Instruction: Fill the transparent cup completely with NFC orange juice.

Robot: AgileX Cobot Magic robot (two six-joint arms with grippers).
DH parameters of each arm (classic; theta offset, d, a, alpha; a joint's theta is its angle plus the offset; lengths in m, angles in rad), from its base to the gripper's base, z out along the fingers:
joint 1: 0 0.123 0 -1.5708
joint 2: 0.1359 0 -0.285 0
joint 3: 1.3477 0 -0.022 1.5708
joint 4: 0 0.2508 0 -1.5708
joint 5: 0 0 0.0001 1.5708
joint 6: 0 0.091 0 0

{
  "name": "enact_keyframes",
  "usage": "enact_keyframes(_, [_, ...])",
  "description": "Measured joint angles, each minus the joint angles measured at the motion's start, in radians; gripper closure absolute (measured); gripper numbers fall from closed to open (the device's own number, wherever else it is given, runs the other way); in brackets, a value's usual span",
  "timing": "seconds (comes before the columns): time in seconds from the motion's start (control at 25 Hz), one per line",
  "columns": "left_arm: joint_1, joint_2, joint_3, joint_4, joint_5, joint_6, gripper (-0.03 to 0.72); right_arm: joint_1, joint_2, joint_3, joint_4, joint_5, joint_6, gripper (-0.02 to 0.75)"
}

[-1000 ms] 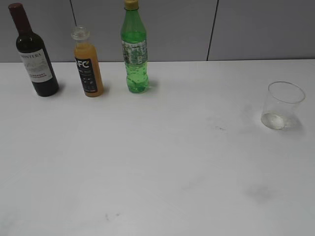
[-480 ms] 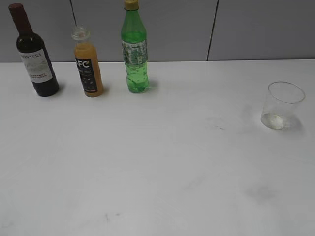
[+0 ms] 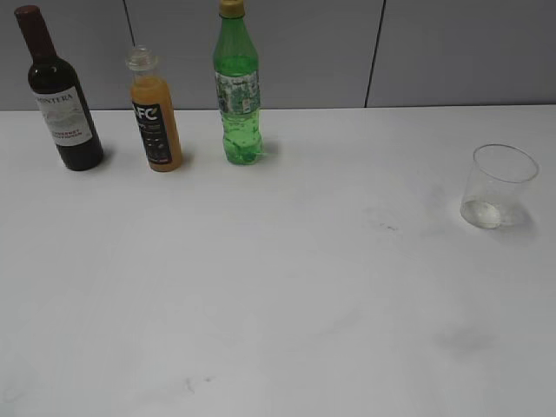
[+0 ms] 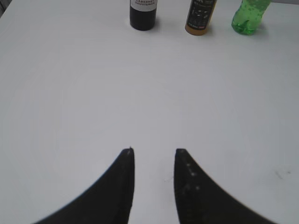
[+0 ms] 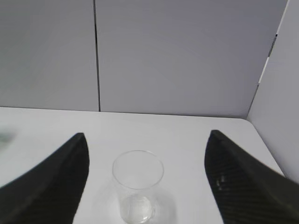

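Small clear plastic cup (image 3: 499,186), empty and upright, stands well right of the orange NFC juice bottle (image 3: 155,113); right gripper (image 5: 145,154) spread wide, clear of it, left gripper (image 4: 153,151) parted, empty.

Three bottles are standing along the surface (image 3: 278,287) rear-left: wine bottle (image 3: 61,100), NFC orange juice (image 3: 155,117), soda bottle (image 3: 237,87). The transparent cup (image 3: 497,187) is sitting far right.
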Motion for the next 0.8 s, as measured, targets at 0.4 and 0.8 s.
enact_keyframes(0.4, [0.000, 0.000, 0.000, 0.000, 0.000, 0.000, 0.453, 0.000, 0.287, 0.003, -0.138, -0.336, 0.100, 0.142])
enact_keyframes(0.8, [0.000, 0.000, 0.000, 0.000, 0.000, 0.000, 0.453, 0.000, 0.603, 0.083, -0.211, -0.619, 0.177, 0.142])
